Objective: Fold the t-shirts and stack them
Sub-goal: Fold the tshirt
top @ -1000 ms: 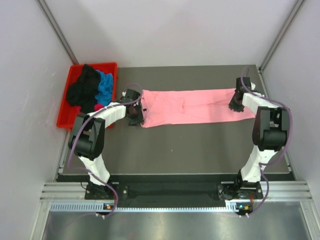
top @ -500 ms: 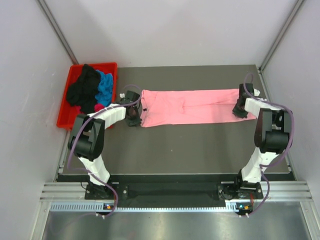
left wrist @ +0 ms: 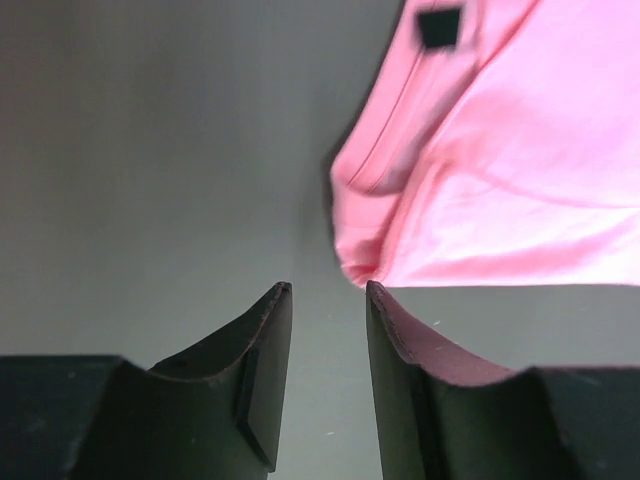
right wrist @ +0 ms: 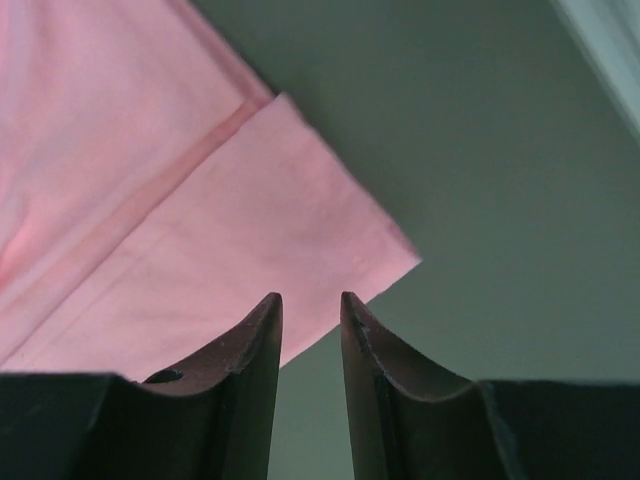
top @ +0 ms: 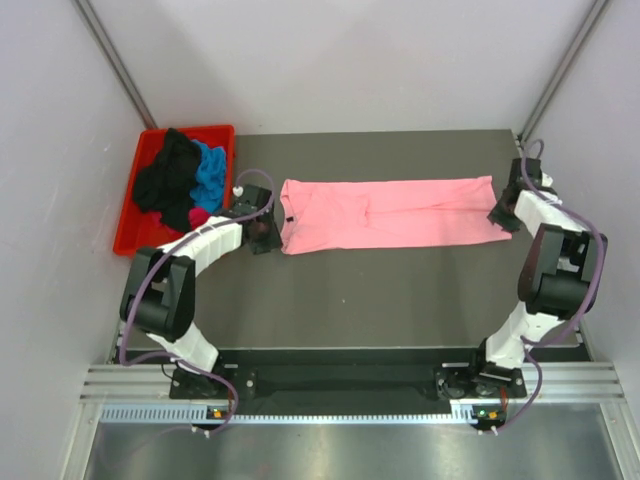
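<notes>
**A:** Looking down from overhead, which way does the pink t-shirt (top: 385, 214) lie?

**B:** Its long axis runs left to right across the upper middle of the frame. It lies flat on the table (top: 400, 290) as a narrow strip. The end with the black tag (left wrist: 438, 26) is on the left and the hemmed end is on the right.

**A:** And the arms?

**B:** There is one at each short end. The left gripper (top: 262, 230) sits just off the left end. In its wrist view, the near corner of the cloth lies just past the tips, a little right of the gap. The right gripper (top: 503, 215) is at the lower right corner of the strip. Its wrist view shows the hem corner just above and to the right of the tips.

**A:** Is either one holding cloth?

**B:** No. Both pairs of jaws stand slightly apart with nothing pinched. Bare table shows through the left gap. Pink shows behind the upper part of the right gap, but the cloth seems to lie beneath the tips, not between them.

**A:** So what does the next move turn on?

**B:** I'd say an end-to-end fold along that long axis. Each arm is nearest its own end, so neither has the advantage. Whichever one lifts must carry its end sideways toward the other. The other shirts (top: 180, 180) are heaped in the red bin (top: 128, 240) at upper left, nearer the left arm.
</notes>
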Controlling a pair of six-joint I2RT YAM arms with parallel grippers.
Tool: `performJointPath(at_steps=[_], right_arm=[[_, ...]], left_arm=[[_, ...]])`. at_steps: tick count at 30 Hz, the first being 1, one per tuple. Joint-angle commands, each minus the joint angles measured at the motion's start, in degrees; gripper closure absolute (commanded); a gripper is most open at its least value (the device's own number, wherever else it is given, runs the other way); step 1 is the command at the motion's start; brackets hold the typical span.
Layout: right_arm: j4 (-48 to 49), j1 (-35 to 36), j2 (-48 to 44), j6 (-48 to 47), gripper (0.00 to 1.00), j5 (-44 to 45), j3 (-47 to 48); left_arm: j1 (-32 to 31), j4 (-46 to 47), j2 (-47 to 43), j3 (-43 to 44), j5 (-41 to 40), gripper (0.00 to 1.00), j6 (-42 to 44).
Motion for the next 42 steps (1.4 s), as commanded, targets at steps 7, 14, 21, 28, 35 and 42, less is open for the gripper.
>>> performJointPath(at_steps=[7, 14, 21, 28, 35, 42], right_arm=[[-2.07, -5.54, 4.36, -2.30, 0.70, -0.28, 4.49], [-0.66, -7.12, 6.38, -2.03, 0.76, 2.53, 1.94], [1.01, -7.74, 6.12, -2.03, 0.87, 4.20, 0.26], [1.97, -7.83, 7.00, -2.47, 0.89, 3.68, 0.70], [1.98, -7.92, 6.39, -2.56, 0.90, 2.53, 0.70], [1.28, -7.92, 3.67, -1.60, 0.88, 0.87, 0.09]], left_arm=[[-1.69, 4.21, 3.93, -3.30, 1.84, 0.58, -0.04], [-1.86, 3.78, 3.76, -3.65, -2.02, 0.61, -1.18], [-1.87, 2.02, -2.22, -4.27, -11.43, 0.62, -2.68], [-1.78, 2.80, -1.34, -4.08, -4.76, 0.55, -3.03], [-1.16, 8.43, -2.57, -8.04, 2.63, 0.51, -6.01], [-1.16, 10.89, 0.94, -8.48, 2.63, 0.49, -7.60]])
